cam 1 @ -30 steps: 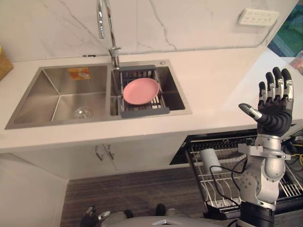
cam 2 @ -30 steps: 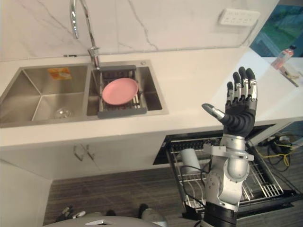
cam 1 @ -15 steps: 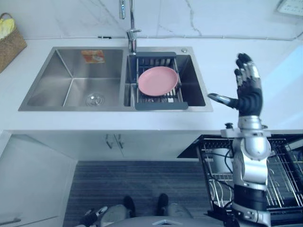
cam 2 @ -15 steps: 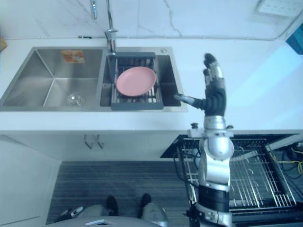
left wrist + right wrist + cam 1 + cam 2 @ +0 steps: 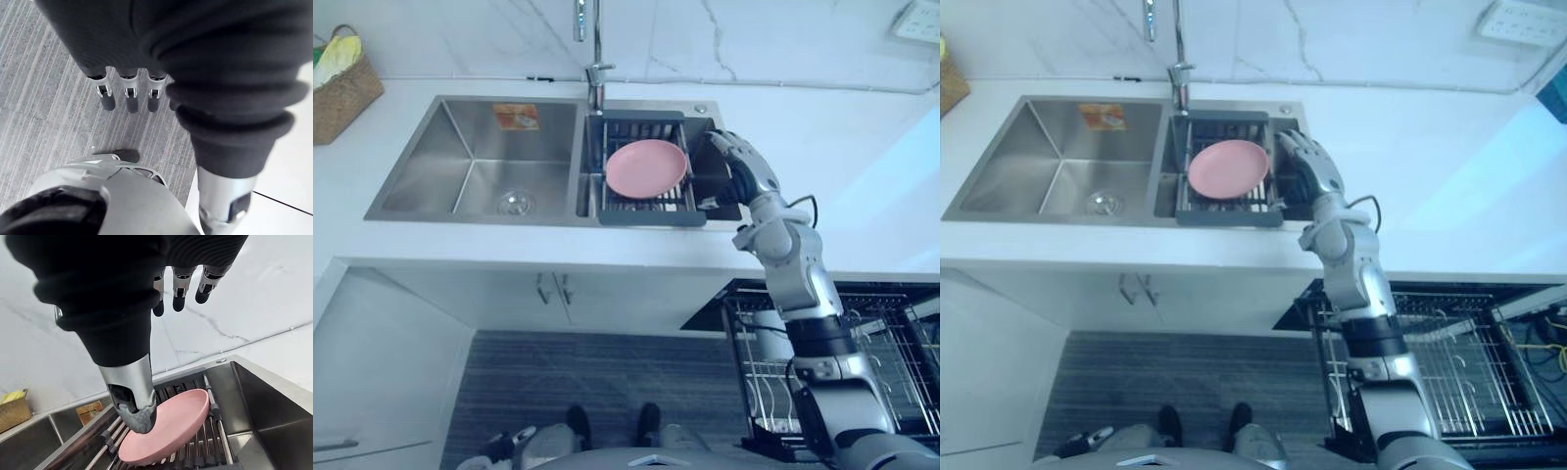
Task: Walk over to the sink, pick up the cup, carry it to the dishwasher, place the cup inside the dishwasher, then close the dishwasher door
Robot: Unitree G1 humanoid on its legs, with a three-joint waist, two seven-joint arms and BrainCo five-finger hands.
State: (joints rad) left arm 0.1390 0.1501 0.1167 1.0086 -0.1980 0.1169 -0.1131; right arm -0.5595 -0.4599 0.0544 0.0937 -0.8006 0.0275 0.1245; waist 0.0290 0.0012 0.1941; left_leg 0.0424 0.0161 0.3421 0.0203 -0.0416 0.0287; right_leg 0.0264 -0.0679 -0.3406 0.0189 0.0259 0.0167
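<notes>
My right hand [image 5: 737, 169] reaches over the right basin of the steel sink [image 5: 470, 166], open, with straight fingers [image 5: 178, 286] and the thumb [image 5: 133, 401] apart, holding nothing. It hovers just right of a pink plate [image 5: 646, 166] that lies on a dark grey rack [image 5: 652, 216] across that basin. A pale cup [image 5: 764, 335] stands in the pulled-out wire rack of the dishwasher [image 5: 893, 377] below the counter, partly behind my right forearm. My left hand [image 5: 128, 93] hangs low over the floor, open and idle.
A tall tap [image 5: 595, 61] rises behind the sink. A woven basket [image 5: 342, 86] sits on the white counter [image 5: 842, 157] at far left, a wall socket [image 5: 918, 20] at upper right. Cabinet doors [image 5: 548, 294] are below the sink.
My right hand has dropped from upright above the counter edge and swung forward and left, over the right basin beside the plate. The camera has shifted slightly.
</notes>
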